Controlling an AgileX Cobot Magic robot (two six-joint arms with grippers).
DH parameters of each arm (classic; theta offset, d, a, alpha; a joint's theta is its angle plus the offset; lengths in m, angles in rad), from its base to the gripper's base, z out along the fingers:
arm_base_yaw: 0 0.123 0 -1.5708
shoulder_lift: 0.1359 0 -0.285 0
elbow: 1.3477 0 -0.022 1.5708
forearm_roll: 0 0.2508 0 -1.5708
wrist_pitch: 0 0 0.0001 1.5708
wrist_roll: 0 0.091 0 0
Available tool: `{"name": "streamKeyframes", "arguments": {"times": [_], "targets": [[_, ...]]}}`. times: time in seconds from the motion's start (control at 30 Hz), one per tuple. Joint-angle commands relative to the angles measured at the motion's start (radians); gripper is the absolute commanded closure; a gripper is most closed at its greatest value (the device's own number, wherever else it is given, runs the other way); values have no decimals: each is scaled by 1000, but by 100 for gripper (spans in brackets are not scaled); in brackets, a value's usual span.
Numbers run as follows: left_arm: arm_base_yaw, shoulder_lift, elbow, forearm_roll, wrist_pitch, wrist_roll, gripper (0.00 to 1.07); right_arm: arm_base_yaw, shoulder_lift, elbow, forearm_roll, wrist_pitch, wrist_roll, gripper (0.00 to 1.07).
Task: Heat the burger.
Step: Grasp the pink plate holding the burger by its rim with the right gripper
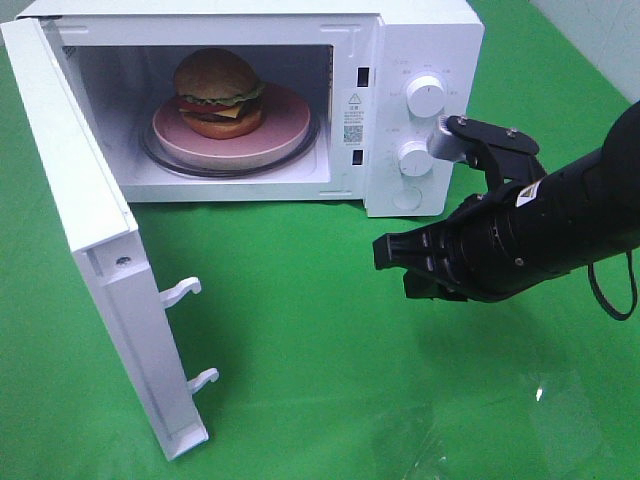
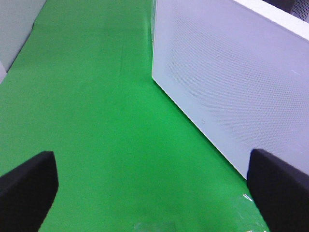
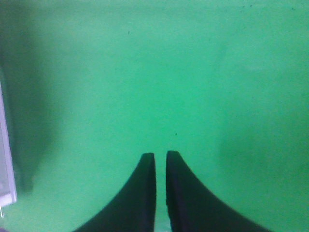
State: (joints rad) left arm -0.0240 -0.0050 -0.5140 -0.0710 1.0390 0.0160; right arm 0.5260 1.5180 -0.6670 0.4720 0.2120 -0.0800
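The burger (image 1: pixel 218 92) sits inside the microwave (image 1: pixel 420 40), on a pink plate (image 1: pixel 290 125) that rests on the glass turntable (image 1: pixel 300 152). So the loading looks done to me. What's left is plain enough: the door (image 1: pixel 90 240) stands swung wide open off the microwave's left side, and it has to be shut before either knob (image 1: pixel 427 97) on the control panel gets turned to start the heating. I'd put the job at somewhere around halfway.

The right claw (image 1: pixel 385 255) hovers in front of the microwave, below the control panel and clear of it, above the green surface (image 1: pixel 300 380). Its own camera shows the fingers (image 3: pixel 183 193) nearly pressed together, only a thin slit between them and nothing pinched.

The left claw (image 2: pixel 152 159) is spread wide and empty, with one finger at each lower corner of its view. Just beside it rises a white dotted panel (image 2: pixel 231 82).

I can't tell whether that panel is the outer face of the door or a wall of the microwave. From the high camera the left arm doesn't show at all, so its place relative to the microwave is a guess. The far side of the burger is hidden, the knob markings are too small to read, and the right arm runs off the frame's edge.
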Motion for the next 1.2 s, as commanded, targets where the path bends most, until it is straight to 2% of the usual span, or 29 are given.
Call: {"name": "streamKeyframes", "arguments": {"times": [0.03, 0.43, 0.5, 0.67, 0.73, 0.9, 0.97, 1.07, 1.13, 1.2], "targets": [[3, -18, 4, -7, -6, 0, 6, -3, -12, -43, -32, 114, -110, 98], [3, -18, 4, -7, -6, 0, 6, -3, -12, -208, -169, 329, -243, 95], [3, -18, 4, -7, -6, 0, 6, -3, -12, -246, -257, 356, -243, 94], [3, -18, 4, -7, -6, 0, 6, -3, -12, -295, -373, 397, -294, 94], [3, -18, 4, -7, -6, 0, 6, -3, -12, -314, -418, 399, -417, 94], [3, -18, 4, -7, -6, 0, 6, -3, -12, -314, -421, 397, -551, 93], [3, -18, 4, -7, -6, 0, 6, -3, -12, -314, -446, 396, -755, 92], [3, -18, 4, -7, -6, 0, 6, -3, -12, -314, -450, 393, -808, 91], [3, -18, 4, -7, -6, 0, 6, -3, -12, -314, -449, 381, -969, 87], [3, -18, 4, -7, -6, 0, 6, -3, -12, -314, -448, 372, -1013, 84]]}}
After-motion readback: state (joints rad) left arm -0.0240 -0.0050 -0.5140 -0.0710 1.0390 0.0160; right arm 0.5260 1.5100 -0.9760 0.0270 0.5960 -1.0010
